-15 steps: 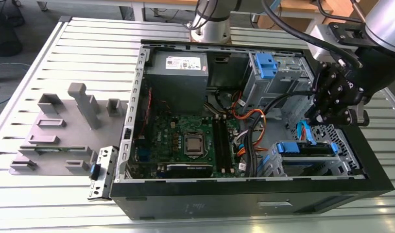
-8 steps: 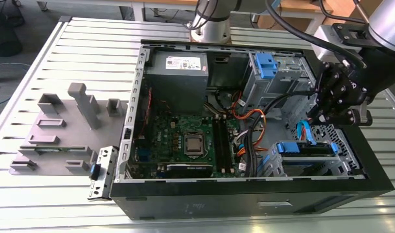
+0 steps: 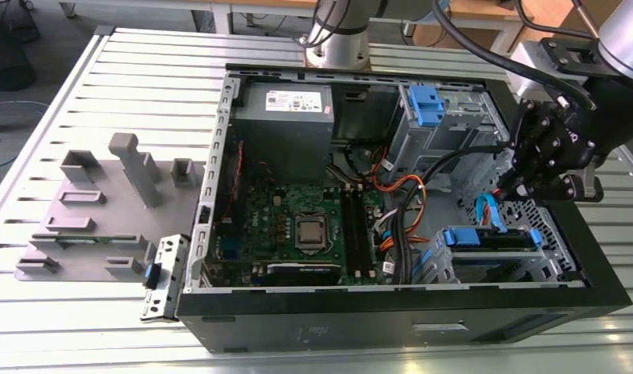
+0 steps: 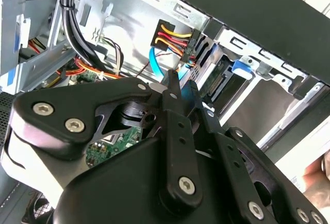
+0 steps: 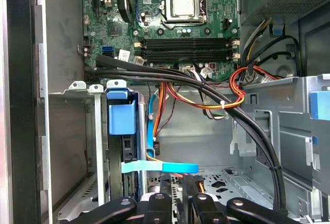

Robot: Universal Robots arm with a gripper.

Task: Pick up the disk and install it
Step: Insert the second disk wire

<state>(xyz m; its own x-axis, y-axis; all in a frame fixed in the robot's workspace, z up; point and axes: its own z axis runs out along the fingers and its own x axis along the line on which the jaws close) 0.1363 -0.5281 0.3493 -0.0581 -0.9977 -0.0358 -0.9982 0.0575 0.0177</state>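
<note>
The black two-fingered jaws [image 3: 515, 192] hang inside the open black tower computer case [image 3: 399, 319], over the corner that holds the drive cage. In the second wrist view the fingertips [image 4: 173, 82] are drawn almost together with only a slim gap, and nothing shows clamped between them, so I judge them closed on nothing.

The disk [image 3: 489, 237], a flat silver metal hard drive with blue plastic side rails, sits just below the jaws in the exterior view, standing on edge in the grey metal cage. In the first wrist view its blue handle tab [image 5: 122, 118] lies ahead of the jaws and off to one side of their centre line, not between them. The drive's thin edge runs from that tab back toward the jaws. Its long axis appears to lie along the cage slot, roughly in line with the way the jaws point.

A light-blue flat data cable [image 5: 154, 166] crosses just in front of the jaws, between them and the tab, nearer than the disk itself. A thick black cable bundle [image 5: 216, 92] arcs farther ahead, in front of the green motherboard [image 5: 154, 7]. The case rests on a slatted grey metal desk [image 3: 139, 78].
</note>
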